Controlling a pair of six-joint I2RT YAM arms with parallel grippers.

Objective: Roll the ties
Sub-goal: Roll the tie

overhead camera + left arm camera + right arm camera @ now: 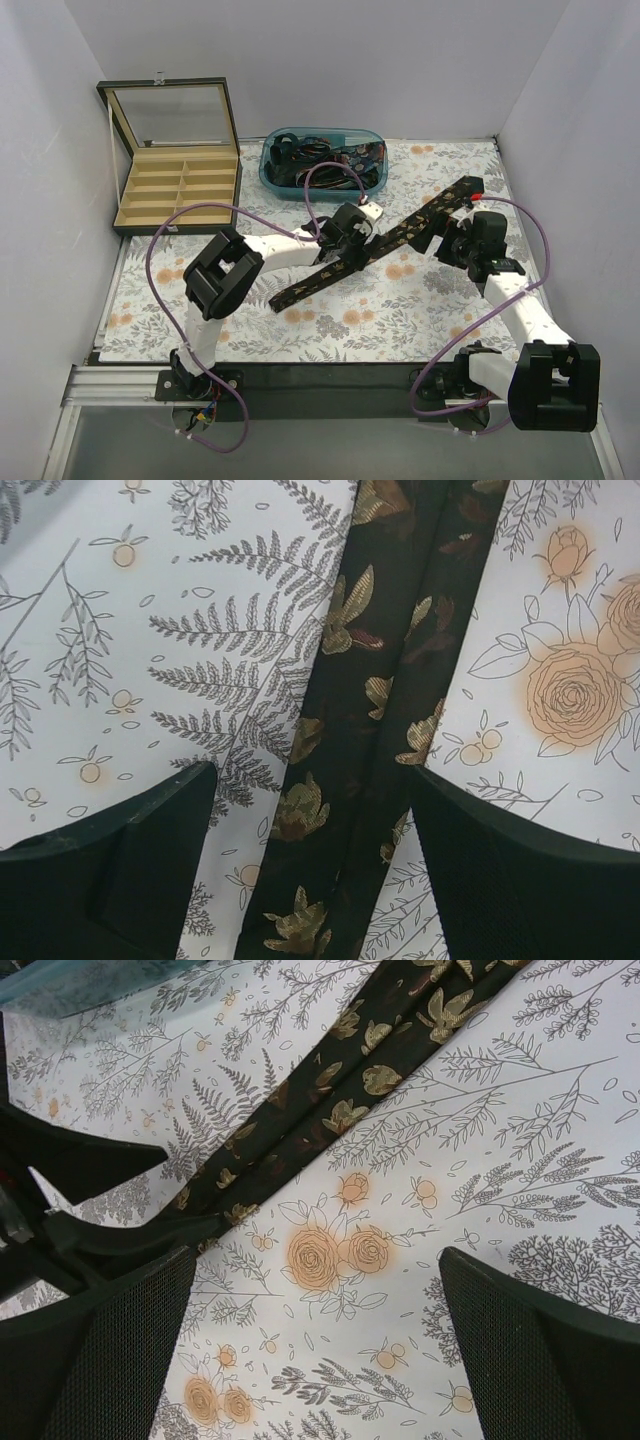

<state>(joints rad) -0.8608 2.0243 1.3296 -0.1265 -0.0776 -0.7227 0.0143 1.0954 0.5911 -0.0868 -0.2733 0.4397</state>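
Note:
One dark tie (300,288) with gold leaf patterning lies flat and diagonal on the floral mat, from near centre-left up to the far right. My left gripper (345,245) hovers over its middle. In the left wrist view the tie (370,680) runs between the open fingers (110,870), and the gripper (310,775) straddles it without holding it. My right gripper (442,235) is beside the tie's far-right stretch, on the near side. In the right wrist view the gripper (315,1260) is open over bare mat, with the tie (320,1090) ahead to the upper left.
A blue plastic bin (270,180) with a tangle of dark items stands at the back centre. An open tan divided box (180,190) with a glass lid is at the back left. Purple cables loop over both arms. Grey walls close in both sides.

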